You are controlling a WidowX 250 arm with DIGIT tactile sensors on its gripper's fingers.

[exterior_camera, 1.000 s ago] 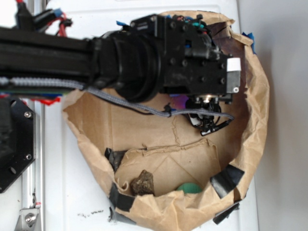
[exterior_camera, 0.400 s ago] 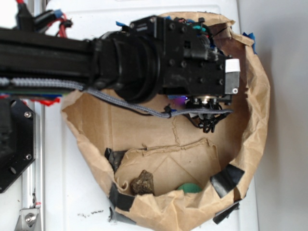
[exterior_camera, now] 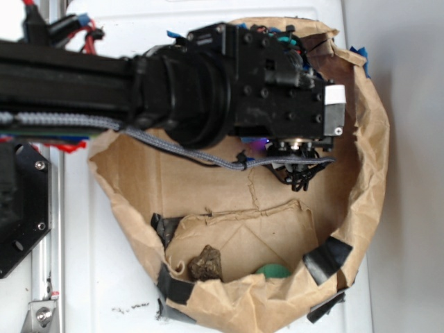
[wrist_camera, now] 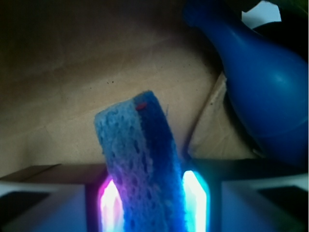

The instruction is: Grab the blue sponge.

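Observation:
In the wrist view the blue sponge (wrist_camera: 140,164) stands on edge, a porous blue slab rising between my two glowing pads (wrist_camera: 112,200). My gripper (wrist_camera: 152,193) is shut on it, both pads pressing its faces. From the exterior view my gripper (exterior_camera: 300,179) hangs inside the brown paper bag (exterior_camera: 173,180) near its right wall, fingers drawn close together. The arm's black body hides the sponge there.
A smooth glossy blue bullet-shaped object (wrist_camera: 270,96) lies just right of the sponge on the paper floor. A brown lump (exterior_camera: 205,262) and a green item (exterior_camera: 272,270) sit at the bag's near side. Black tape (exterior_camera: 326,258) patches the crumpled rim.
The fingers have drawn together since a second ago. The arm has stayed still over the last half second.

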